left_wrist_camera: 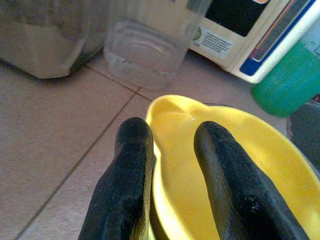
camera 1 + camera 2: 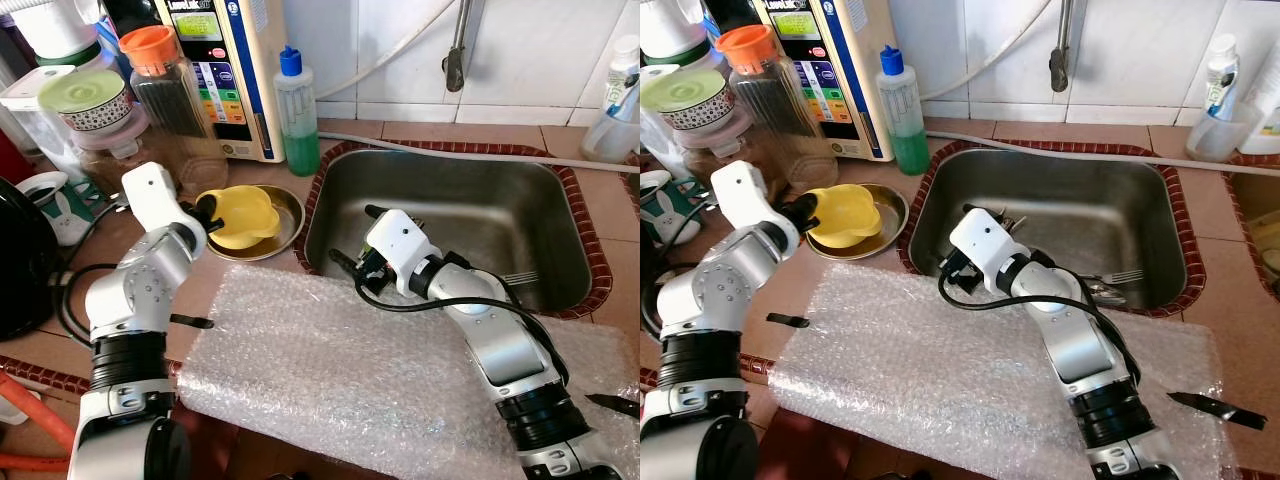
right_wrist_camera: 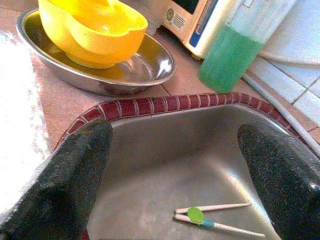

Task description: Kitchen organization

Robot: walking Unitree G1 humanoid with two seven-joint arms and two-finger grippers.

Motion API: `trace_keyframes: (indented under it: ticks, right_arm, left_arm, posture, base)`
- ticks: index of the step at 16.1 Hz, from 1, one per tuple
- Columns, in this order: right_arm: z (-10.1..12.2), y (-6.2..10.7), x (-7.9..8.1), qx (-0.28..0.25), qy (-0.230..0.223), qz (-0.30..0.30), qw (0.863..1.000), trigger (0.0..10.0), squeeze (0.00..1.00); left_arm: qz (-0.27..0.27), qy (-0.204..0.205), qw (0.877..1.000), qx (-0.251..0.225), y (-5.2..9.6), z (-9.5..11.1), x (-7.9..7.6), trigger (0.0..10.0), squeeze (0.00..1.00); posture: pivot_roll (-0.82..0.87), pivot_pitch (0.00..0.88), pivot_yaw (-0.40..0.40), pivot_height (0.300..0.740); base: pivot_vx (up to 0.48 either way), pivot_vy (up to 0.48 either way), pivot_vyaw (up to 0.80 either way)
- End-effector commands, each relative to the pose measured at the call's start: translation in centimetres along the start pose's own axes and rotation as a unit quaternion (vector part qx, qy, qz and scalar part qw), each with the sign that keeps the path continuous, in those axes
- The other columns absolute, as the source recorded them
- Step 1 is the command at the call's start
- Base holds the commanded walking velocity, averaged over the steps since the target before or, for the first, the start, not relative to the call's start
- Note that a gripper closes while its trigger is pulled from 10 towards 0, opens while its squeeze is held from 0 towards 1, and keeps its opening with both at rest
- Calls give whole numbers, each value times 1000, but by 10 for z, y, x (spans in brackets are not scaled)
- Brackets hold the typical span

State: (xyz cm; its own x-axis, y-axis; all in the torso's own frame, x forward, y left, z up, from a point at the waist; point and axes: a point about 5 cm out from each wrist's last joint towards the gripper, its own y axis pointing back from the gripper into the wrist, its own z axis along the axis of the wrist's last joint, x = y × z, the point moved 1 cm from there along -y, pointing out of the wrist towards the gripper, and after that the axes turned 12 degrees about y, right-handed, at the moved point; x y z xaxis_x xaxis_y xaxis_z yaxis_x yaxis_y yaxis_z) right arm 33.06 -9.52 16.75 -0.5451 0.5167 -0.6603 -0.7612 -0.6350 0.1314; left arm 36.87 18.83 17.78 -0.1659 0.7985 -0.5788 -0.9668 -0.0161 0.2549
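Observation:
A yellow bowl [image 2: 243, 213] sits tilted in a shallow metal dish [image 2: 287, 228] on the tiled counter, left of the sink [image 2: 480, 205]. My left gripper [image 2: 208, 212] is partly open around the bowl's left rim, one finger [image 1: 132, 150] outside and the other inside. My right gripper [image 2: 357, 237] hangs open over the sink's near-left corner with nothing between its fingers. A pair of training chopsticks [image 3: 215, 215] with a green joint lies on the sink floor below it. A fork [image 2: 515, 278] lies at the sink's near right.
A sheet of bubble wrap [image 2: 350, 370] covers the counter in front. A knife [image 2: 1215, 408] lies at its right end. Green soap bottle [image 2: 297, 115], orange-lidded jar [image 2: 165, 95] and a water appliance [image 2: 235, 70] line the back. A faucet [image 2: 455, 60] hangs above the sink.

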Motion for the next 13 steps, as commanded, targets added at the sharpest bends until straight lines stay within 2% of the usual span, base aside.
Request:
trace_keyframes:
  ticks: [1,4,8,10,11,13]
  right_arm:
    - [6,-3,4,-12,3,12,1000,10000,0]
    - [7,-3,3,-15,2,12,1000,10000,0]
    - [8,-3,2,-16,4,10,1000,10000,0]
    - [8,-3,3,-16,4,12,1000,10000,0]
    - [8,-3,3,-16,4,12,1000,10000,0]
    - [8,-2,3,-15,3,12,1000,10000,0]
  left_arm:
    - [4,-11,1000,1,1,2,5,10000,0]
    - [5,-8,1000,28,1,-11,9,10000,0]
    - [-14,-11,999,43,0,-20,2,10000,0]
    - [-24,-18,998,54,-1,-24,0,1961,0]
    - [-30,-17,998,59,-1,-27,-1,0,0]
    - [-34,-16,998,59,-1,-28,-3,0,0]
  posture:
    - [-205,97,159,740]
    - [-205,95,158,740]
    - [-208,96,160,740]
    - [-211,97,163,740]
    - [-213,97,164,740]
    - [-217,95,166,740]
  base:
    - [0,0,0]
    - [0,0,0]
    - [0,0,0]
    - [0,0,0]
    - [0,0,0]
    - [0,0,0]
